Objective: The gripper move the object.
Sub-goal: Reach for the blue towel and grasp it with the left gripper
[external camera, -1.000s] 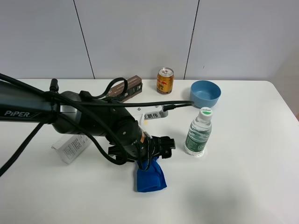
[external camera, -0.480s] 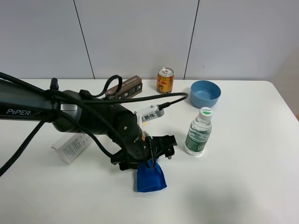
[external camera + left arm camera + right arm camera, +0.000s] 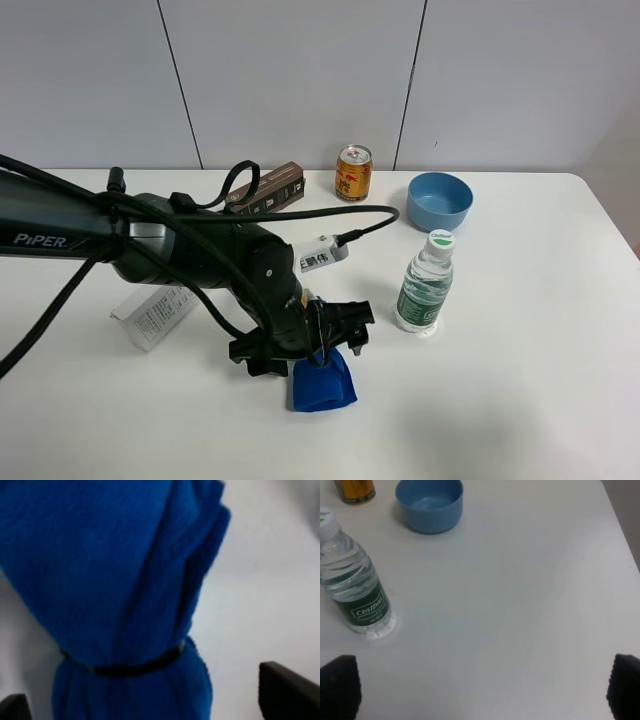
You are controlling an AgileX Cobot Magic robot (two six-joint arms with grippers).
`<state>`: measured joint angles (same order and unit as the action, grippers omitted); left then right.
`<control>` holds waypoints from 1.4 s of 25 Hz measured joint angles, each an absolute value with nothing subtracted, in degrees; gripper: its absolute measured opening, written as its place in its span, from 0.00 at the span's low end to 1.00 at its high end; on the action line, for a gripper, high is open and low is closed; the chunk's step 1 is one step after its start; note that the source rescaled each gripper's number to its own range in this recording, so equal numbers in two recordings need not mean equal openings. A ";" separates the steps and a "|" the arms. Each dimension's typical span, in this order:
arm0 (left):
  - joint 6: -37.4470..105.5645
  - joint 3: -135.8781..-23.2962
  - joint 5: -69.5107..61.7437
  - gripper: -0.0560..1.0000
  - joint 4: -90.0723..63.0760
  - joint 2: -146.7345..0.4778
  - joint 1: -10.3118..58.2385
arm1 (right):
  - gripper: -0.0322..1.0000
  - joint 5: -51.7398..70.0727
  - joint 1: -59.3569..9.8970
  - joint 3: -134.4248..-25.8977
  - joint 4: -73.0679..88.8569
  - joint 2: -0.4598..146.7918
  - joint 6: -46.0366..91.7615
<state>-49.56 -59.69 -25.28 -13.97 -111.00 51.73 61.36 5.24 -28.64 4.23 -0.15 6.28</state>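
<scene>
Lower centre of the exterior view, the left gripper [image 3: 325, 345] straddles the blue cloth [image 3: 322, 385] with jaws apart, so gripping and moving it both seem not yet done.

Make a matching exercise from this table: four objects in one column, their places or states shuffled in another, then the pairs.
1. blue cloth bundle tied with a black band
2. clear plastic water bottle with a green label
3. round blue plastic bowl
4. gold metal drink can

A. farthest back of the four, left of the bowl
B. lying down, in front of the others
C. upright, white cap on
D. empty, open side up

Pairs: 1-B, 2-C, 3-D, 4-A.
</scene>
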 joint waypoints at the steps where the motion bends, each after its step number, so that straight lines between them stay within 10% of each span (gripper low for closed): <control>1: -49.30 -59.69 -25.55 0.86 -13.97 -111.00 51.73 | 1.00 61.36 5.24 -28.64 4.23 -0.15 6.28; 29: -45.30 -59.69 -26.89 0.76 -12.12 -112.30 51.73 | 1.00 61.36 5.24 -28.64 4.23 -0.15 6.28; 35: -44.82 -59.69 -26.89 0.39 -12.12 -112.30 51.73 | 1.00 61.36 5.24 -28.64 4.23 -0.15 6.28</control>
<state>-44.82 -59.69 -26.89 -12.12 -112.30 51.73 61.36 5.24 -28.64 4.23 -0.15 6.28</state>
